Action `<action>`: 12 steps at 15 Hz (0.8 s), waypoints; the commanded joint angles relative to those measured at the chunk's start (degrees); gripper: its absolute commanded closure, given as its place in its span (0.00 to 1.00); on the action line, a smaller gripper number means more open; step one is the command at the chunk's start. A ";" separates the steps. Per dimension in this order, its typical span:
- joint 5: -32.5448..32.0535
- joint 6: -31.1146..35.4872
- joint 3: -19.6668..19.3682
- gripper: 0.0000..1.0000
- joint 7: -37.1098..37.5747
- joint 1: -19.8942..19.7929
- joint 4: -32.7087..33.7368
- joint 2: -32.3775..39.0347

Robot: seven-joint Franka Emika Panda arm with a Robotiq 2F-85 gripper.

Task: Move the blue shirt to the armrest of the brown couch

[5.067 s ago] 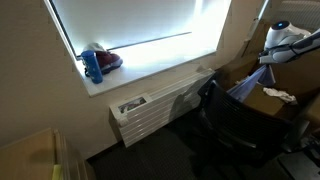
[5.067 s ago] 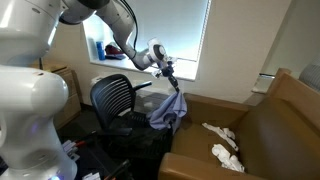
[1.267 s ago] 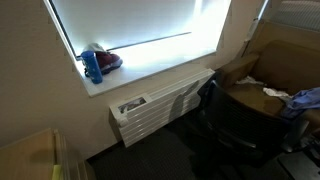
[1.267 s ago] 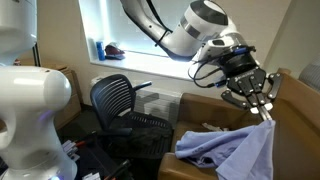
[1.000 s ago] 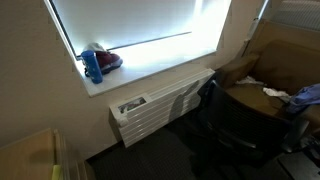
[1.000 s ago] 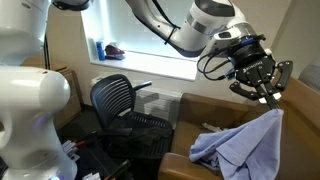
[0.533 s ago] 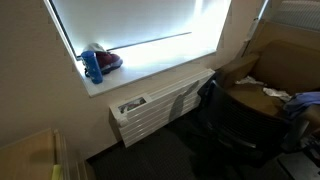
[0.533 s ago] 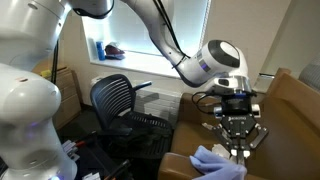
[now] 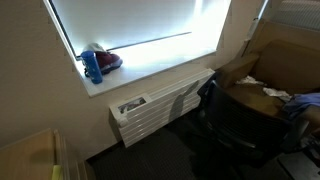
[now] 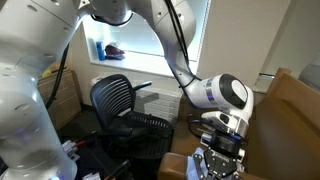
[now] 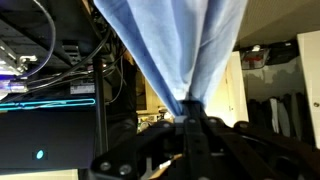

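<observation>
In the wrist view my gripper is shut on a bunched fold of the blue shirt, which spreads away from the fingers and fills the top of the picture. In an exterior view my gripper is very low at the bottom edge, over the near armrest of the brown couch. The shirt shows there at the left of the gripper. In an exterior view a bluish patch of the shirt shows at the right edge by the couch.
A black office chair stands beside the couch in front of a white radiator. A blue bottle stands on the windowsill. A white cloth lies on the couch seat. Cables and equipment lie on the floor.
My gripper has moved from above the couch seat to the near armrest with the shirt in it. The shirt has moved to the exterior view's bottom edge.
</observation>
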 commanded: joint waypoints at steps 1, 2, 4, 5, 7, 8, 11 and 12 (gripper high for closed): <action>3.14 -6.87 6.94 0.91 -6.49 -8.99 7.00 6.23; 3.75 -8.90 8.20 0.73 -7.74 -10.58 8.22 7.36; 1.24 -6.47 8.19 0.86 -4.51 -9.79 5.09 4.86; 1.56 -6.88 8.52 0.78 -5.11 -10.50 5.99 6.11; 1.74 -7.29 8.59 0.73 -5.58 -10.72 6.85 7.18; 1.74 -7.57 8.66 0.48 -5.63 -10.72 7.07 7.21; 0.05 -2.62 7.66 0.33 -0.51 -8.19 5.10 2.71; -1.59 -3.01 7.20 0.27 1.59 -6.45 4.80 0.89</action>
